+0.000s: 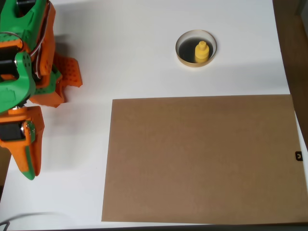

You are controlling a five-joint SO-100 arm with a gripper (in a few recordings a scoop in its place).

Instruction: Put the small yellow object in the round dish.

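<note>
The small yellow object [201,52] stands upright inside the round dish [192,64], on the right part of its dark floor. The dish sits on the white table at the upper middle of the overhead view. My green and orange arm lies along the left edge, far from the dish. Its gripper [29,171] points toward the bottom of the picture. The fingers lie together as one wedge, with nothing between them.
A large brown board [202,159] lies flat over the middle and right of the table [130,57], just below the dish. A small black clip [298,155] sits at the board's right edge. The arm's orange base parts [67,72] stand at the upper left.
</note>
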